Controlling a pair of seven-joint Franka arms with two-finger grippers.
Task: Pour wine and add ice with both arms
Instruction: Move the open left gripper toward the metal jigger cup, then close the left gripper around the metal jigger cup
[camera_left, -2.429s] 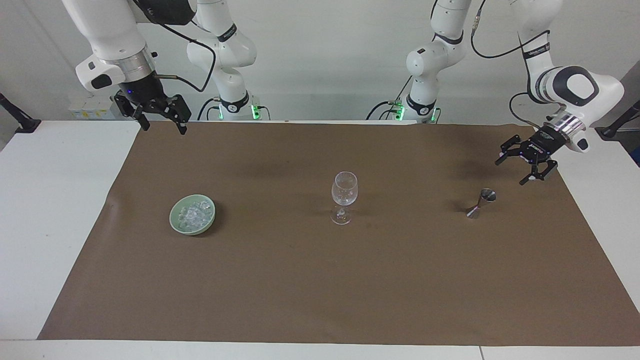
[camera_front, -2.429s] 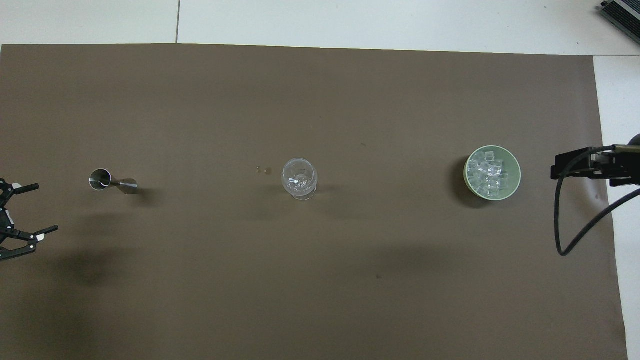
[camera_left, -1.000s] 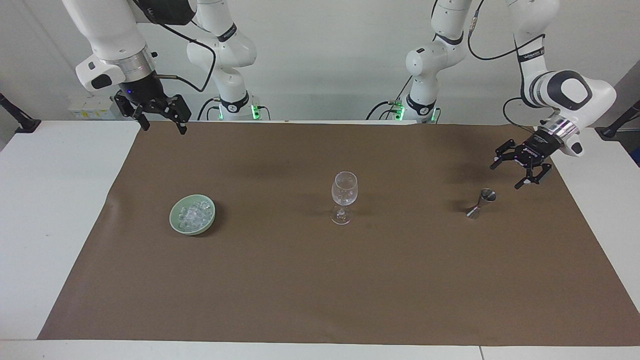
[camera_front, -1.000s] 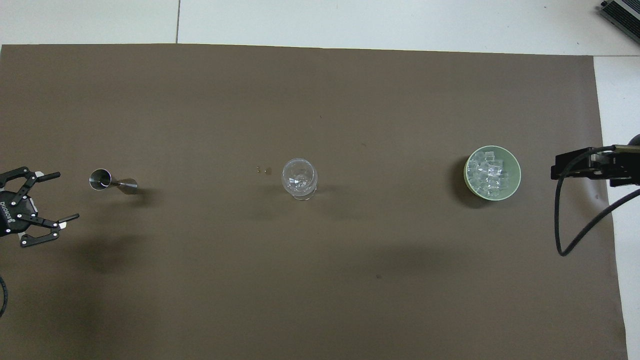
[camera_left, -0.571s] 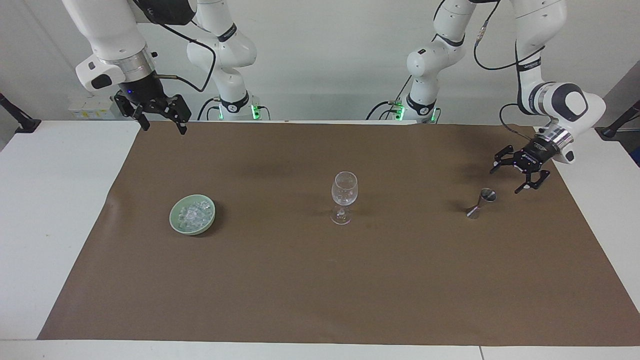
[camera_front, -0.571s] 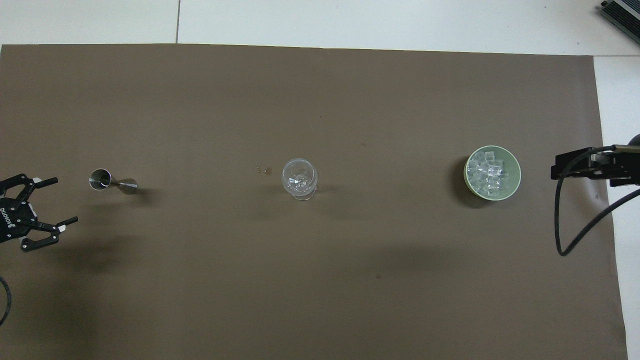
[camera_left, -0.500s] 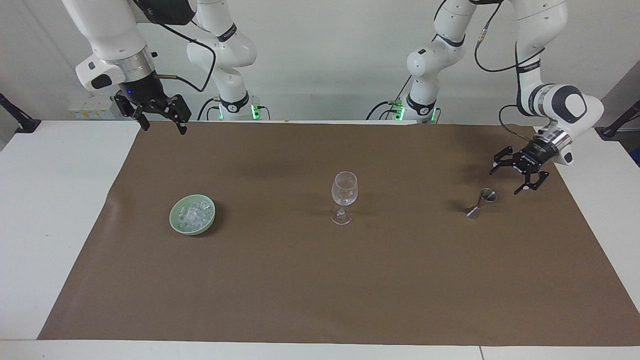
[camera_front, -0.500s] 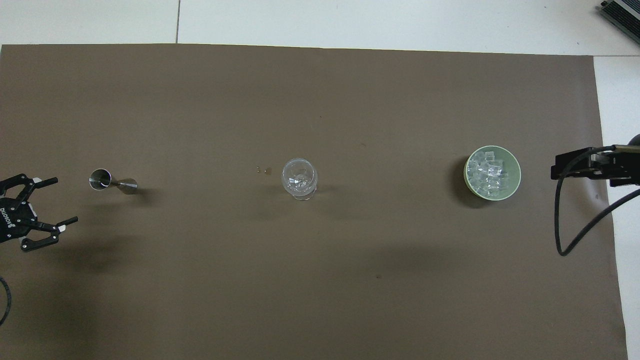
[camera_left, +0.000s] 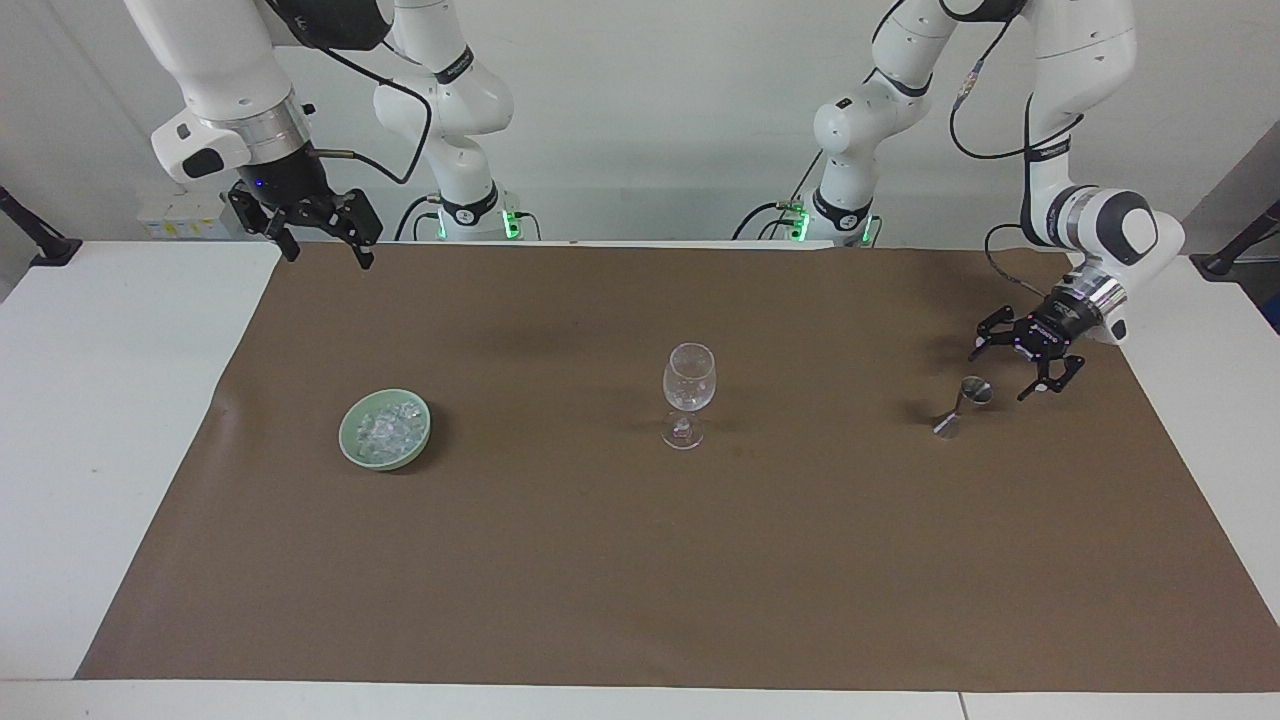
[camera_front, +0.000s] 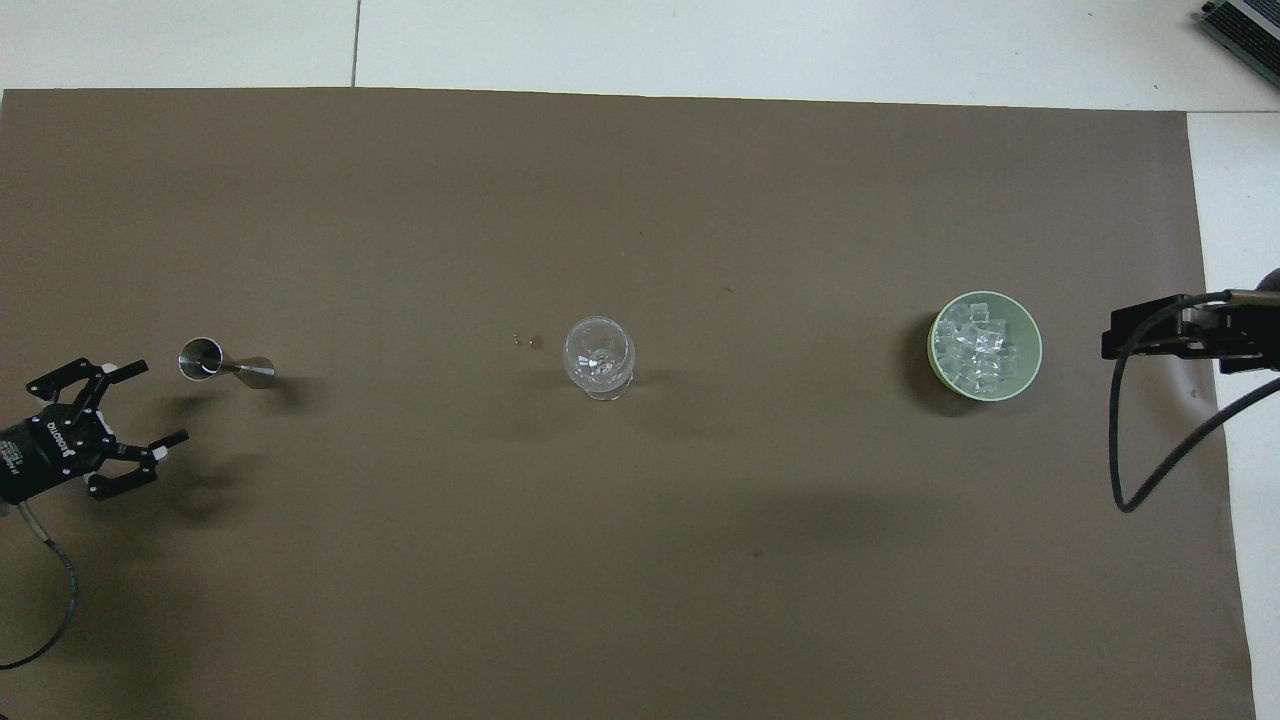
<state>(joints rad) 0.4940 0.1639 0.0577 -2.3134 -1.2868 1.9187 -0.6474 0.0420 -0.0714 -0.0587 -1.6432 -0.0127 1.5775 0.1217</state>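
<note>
Overhead view: a brown paper sheet (camera_front: 640, 560) covers most of a white table (camera_front: 800, 45), whose bare top shows along the 12 o'clock edge and down the 3 o'clock side. In the facing view a plain white wall (camera_left: 650, 120) stands past the two arm bases, each base lit by small green lamps.

The left arm (camera_left: 1090, 215) bends down at the elbow and slants its wrist low over the sheet, with the left gripper (camera_left: 1020, 360) hanging just beside the jigger (camera_left: 962, 403) at the left arm's end of the table, fingers spread apart and holding nothing. In the overhead view that gripper (camera_front: 150, 400) sits at about 8 o'clock from the jigger (camera_front: 226, 364), close to it but not touching. The right arm (camera_left: 225, 90) waits, its wrist pointing straight down; the right gripper (camera_left: 325, 255) hangs over the sheet's short edge at the right arm's end, fingers apart and empty.

The steel jigger stands upright, its long axis vertical and one cup opening upward. A clear wine glass (camera_front: 599, 356) stands upright at mid-sheet, mouth up, with something clear and glinting in its cup. The ice (camera_front: 975, 343) lies heaped in a pale green bowl (camera_front: 1032, 330) toward the right arm's end, at 3 o'clock from the glass in the overhead view, well apart from it.
</note>
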